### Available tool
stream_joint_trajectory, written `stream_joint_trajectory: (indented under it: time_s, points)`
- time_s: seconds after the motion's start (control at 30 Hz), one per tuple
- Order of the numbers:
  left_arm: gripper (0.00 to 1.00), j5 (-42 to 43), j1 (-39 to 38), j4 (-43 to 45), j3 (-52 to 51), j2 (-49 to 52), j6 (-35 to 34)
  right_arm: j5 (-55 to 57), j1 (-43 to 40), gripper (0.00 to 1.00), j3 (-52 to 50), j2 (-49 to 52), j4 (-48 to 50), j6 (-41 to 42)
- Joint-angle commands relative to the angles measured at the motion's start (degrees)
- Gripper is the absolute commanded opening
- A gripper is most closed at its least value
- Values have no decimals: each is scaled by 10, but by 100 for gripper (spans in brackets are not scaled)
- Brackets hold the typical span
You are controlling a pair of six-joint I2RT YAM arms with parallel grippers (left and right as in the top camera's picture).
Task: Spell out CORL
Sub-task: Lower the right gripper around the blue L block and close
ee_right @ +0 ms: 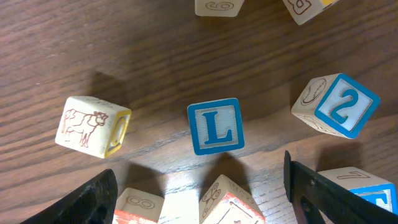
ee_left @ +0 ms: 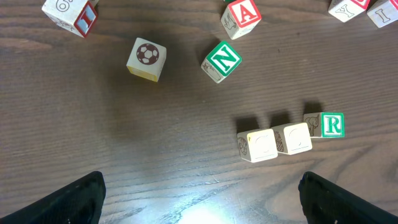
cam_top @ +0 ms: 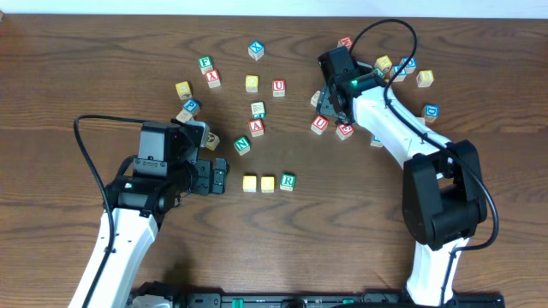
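Blue-lettered L block (ee_right: 216,126) lies flat on the table (ee_right: 124,50) among crowded loose neighbours, well apart from the row of two yellow blocks (cam_top: 249,182) and the R block (cam_top: 288,180). The right gripper (ee_right: 200,177) hovers over it, fingers spread and empty; the left gripper (ee_left: 202,186) is likewise spread and empty. Hazard: the closing fingers may catch the cow block (ee_right: 93,126) or the 2 block (ee_right: 336,106), twisting the L block out of the grasp.
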Motion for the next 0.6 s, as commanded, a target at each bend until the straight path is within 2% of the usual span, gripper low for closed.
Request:
stream_joint_trajectory:
  time_s: [0.0,0.2,0.4,0.57]
  points:
    - [98,3,3,-1,0,1,0,18,-10,81,11,18,0,9]
    - [98,3,3,-1,0,1,0,17,-19,80,11,32,0,9]
    - [98,3,3,-1,0,1,0,17,-20,68,11,34,6,9]
    - [98,3,3,-1,0,1,0,17,-20,65,11,36,18,9]
